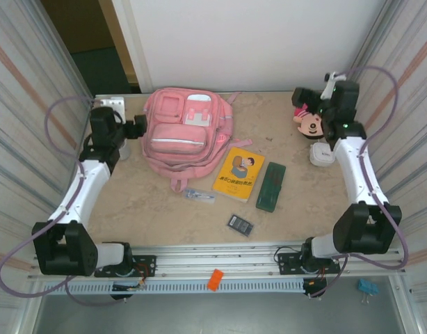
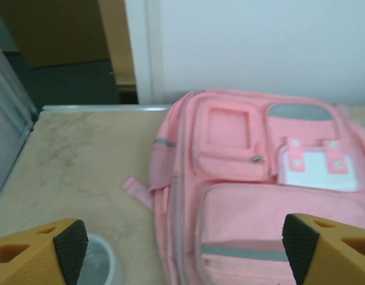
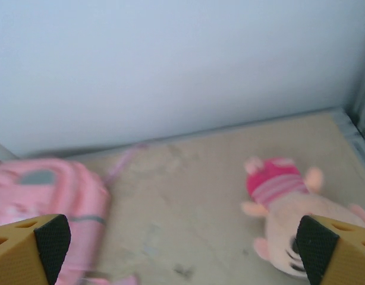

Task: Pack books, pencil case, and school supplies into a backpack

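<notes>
The left claw (image 2: 185,252) stands wide, with the backpack (image 2: 230,142) just ahead of it. The right claw (image 3: 176,249) is wide too, a doll (image 3: 280,190) ahead to its right.

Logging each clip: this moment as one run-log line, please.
stage: nothing packed | book, pencil case, calculator: on table | left gripper: open, by backpack | right gripper: open, by doll

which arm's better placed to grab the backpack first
Left. Its open gripper sits right beside the backpack, at its left edge and facing it. The right gripper, also open, is across the table by the doll.
</notes>
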{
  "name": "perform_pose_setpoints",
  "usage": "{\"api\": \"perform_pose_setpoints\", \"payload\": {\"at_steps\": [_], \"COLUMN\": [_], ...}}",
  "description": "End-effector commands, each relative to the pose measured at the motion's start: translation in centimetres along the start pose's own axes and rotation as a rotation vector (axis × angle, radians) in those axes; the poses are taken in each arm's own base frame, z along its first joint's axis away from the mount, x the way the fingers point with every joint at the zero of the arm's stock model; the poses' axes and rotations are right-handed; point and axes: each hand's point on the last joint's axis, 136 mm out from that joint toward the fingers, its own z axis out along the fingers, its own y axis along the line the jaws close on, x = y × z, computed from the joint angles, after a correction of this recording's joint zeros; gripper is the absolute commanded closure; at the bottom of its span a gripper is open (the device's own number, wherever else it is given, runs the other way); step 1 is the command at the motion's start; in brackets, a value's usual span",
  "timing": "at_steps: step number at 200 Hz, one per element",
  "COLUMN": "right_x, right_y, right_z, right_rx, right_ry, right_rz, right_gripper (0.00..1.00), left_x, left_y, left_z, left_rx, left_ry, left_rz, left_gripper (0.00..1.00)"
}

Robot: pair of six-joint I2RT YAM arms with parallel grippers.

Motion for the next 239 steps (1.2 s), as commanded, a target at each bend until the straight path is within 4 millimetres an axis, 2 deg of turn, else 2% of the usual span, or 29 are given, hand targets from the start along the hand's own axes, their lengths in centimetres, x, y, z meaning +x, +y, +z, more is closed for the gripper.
{"api": "perform_pose_setpoints", "payload": {"at_steps": [1, 8, 20, 37, 58, 84, 98, 117, 129, 141, 160, 180, 194, 217, 239], "right_x": [4.6, 4.8, 6.3, 9.5, 14.2, 21.0, 23.6, 26.7, 28.5, 30.0, 31.7, 33.2, 34.3, 36.5, 38.3], "right_y": [1.8, 1.9, 2.3, 4.5, 9.9, 15.8, 18.8, 22.0, 23.2, 24.0, 24.7, 25.1, 25.2, 25.4, 24.0], "right_z": [-1.5, -1.5, -1.5, -1.9, -2.1, -1.2, -0.5, 0.3, 0.6, 1.0, 1.8, 2.5, 2.9, 3.2, 3.4], "right_rx": [-0.078, -0.067, -0.044, -0.013, -0.045, -0.073, -0.122, -0.166, -0.171, -0.172, -0.161, -0.150, -0.134, -0.124, -0.061], "right_ry": [0.252, 0.250, 0.286, 0.379, 0.483, 0.644, 0.714, 0.810, 0.870, 0.918, 0.981, 1.011, 1.029, 1.079, 1.104], "right_rz": [0.242, 0.330, 0.479, 0.477, 0.364, 0.384, 0.371, 0.349, 0.358, 0.373, 0.411, 0.463, 0.487, 0.511, 0.531], "right_gripper": [0.01, 0.01, 0.01, 0.01, 0.01, 0.01, 0.01, 0.01, 0.01, 0.01, 0.07, 0.15, 0.18, 0.25, 0.30], "left_x": [5.6, 6.0, 7.1, 9.5, 12.1, 14.3, 15.1, 16.4, 17.3, 18.3, 19.9, 21.9, 23.1, 24.4, 25.4], "left_y": [-1.7, -2.1, -2.8, -2.9, -3.6, -3.9, -3.9, -3.6, -3.6, -3.6, -3.8, -4.1, -4.4, -4.5, -4.3], "left_z": [-0.6, -0.5, -0.1, 0.7, 1.7, 3.0, 3.7, 4.7, 5.2, 5.6, 5.8, 5.6, 5.0, 3.4, 1.7], "left_rx": [0.087, 0.107, 0.138, 0.122, 0.131, 0.120, 0.110, 0.080, 0.067, 0.050, 0.037, 0.025, 0.015, -0.015, -0.036], "left_ry": [0.335, 0.368, 0.422, 0.511, 0.597, 0.669, 0.690, 0.718, 0.749, 0.783, 0.822, 0.873, 0.907, 0.942, 0.970], "left_rz": [-0.134, -0.162, -0.212, -0.316, -0.419, -0.502, -0.512, -0.512, -0.502, -0.490, -0.479, -0.455, -0.427, -0.353, -0.305], "left_gripper": [0.18, 0.22, 0.27, 0.29, 0.31, 0.32, 0.29, 0.30, 0.32, 0.35, 0.37, 0.51, 0.60, 0.62, 0.63]}}
